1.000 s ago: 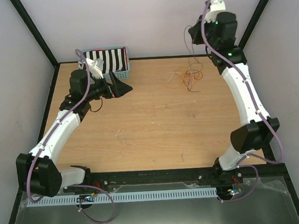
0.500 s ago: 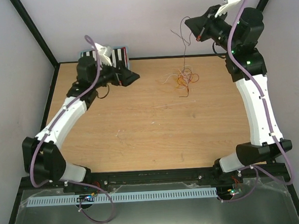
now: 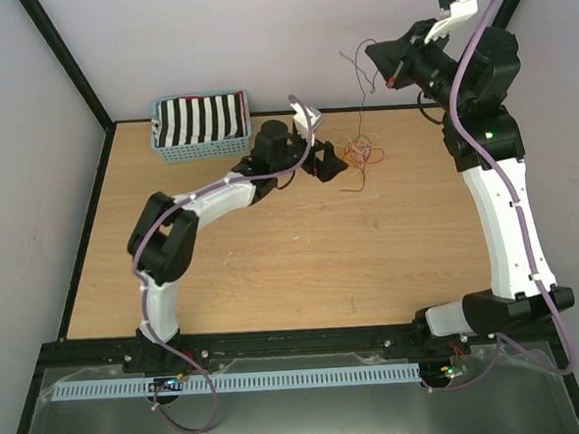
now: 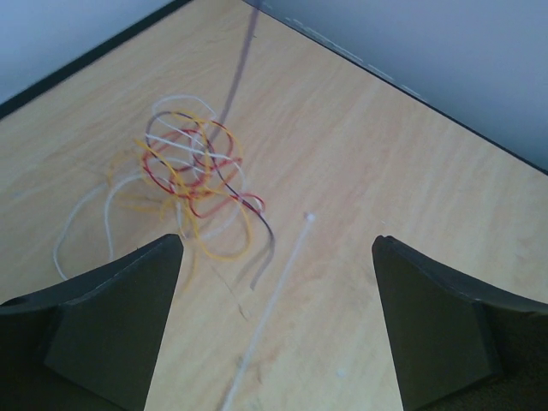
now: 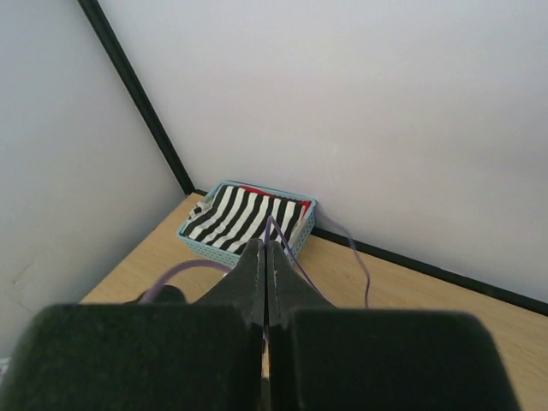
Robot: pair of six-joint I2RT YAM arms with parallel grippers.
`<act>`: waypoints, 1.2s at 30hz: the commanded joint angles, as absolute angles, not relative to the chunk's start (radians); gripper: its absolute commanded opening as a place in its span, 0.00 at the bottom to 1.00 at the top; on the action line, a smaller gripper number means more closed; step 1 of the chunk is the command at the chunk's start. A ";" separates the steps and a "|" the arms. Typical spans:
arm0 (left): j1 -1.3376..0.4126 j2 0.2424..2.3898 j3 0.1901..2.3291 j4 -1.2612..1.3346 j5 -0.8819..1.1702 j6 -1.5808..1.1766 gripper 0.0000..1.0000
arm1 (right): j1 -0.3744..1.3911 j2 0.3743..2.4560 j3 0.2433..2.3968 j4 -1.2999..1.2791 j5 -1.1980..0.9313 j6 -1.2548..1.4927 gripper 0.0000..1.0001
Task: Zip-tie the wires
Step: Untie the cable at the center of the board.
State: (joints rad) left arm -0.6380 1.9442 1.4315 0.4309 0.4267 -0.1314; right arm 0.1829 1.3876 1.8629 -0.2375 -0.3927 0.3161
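- Orange, red and pale wires lie tangled at 1 o'clock on the table. One strand runs up to my right pincer, which is clamped tight on it.
- My left pincer gapes wide and holds nothing. I should bunch the loops at its 11 o'clock before taking the tie.

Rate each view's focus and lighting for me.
Top external: evenly lit, sharp, shadows faint, but the wires are barely resolved. Left wrist: tangle fairly crisp, the dark left gripper fingers soft-edged, the rising strand smeared. Right wrist: near right gripper fingers blurred black, the basket behind in focus.
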 commanded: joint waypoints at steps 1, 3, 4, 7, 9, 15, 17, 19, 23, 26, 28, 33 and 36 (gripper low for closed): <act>-0.644 2.077 1.559 0.639 0.371 -0.076 0.94 | 0.183 1.330 1.837 -0.224 -0.349 0.334 0.00; -0.651 2.146 1.639 0.655 0.364 -0.072 0.94 | 0.184 1.313 1.824 -0.223 -0.339 0.340 0.00; -0.654 2.177 1.673 0.661 0.358 -0.071 0.94 | 0.184 1.305 1.819 -0.222 -0.338 0.340 0.00; -0.661 2.279 1.775 0.680 0.341 -0.079 0.91 | 0.183 1.279 1.805 -0.218 -0.343 0.341 0.00; -0.665 2.338 1.838 0.697 0.331 -0.082 0.87 | 0.184 1.257 1.786 -0.212 -0.348 0.345 0.00; -0.677 2.485 2.017 0.719 0.369 -0.116 0.66 | 0.184 1.209 1.741 -0.206 -0.333 0.332 0.00; -0.681 2.520 2.059 0.721 0.388 -0.124 0.59 | 0.184 1.199 1.733 -0.205 -0.326 0.326 0.00; -0.687 2.541 2.082 0.721 0.388 -0.120 0.47 | 0.183 1.191 1.725 -0.206 -0.314 0.318 0.00; -0.681 2.536 2.091 0.716 0.349 -0.094 0.03 | 0.184 1.168 1.699 -0.207 -0.259 0.289 0.00; -0.661 2.503 2.117 0.674 0.358 -0.074 0.00 | 0.184 1.128 1.667 -0.214 -0.183 0.257 0.00; -0.644 2.473 2.143 0.643 0.361 -0.052 0.00 | 0.183 1.102 1.640 -0.224 -0.110 0.235 0.00; -0.598 2.414 2.267 0.575 0.375 -0.021 0.00 | 0.184 1.061 1.542 -0.245 0.046 0.181 0.00; -0.576 2.395 2.347 0.513 0.381 0.025 0.00 | 0.184 1.056 1.491 -0.264 0.126 0.164 0.00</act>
State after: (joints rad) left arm -0.6136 2.5149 2.2253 0.5491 0.3645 -0.0433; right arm 0.1829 1.0626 1.5417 -0.2405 -0.0216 0.2104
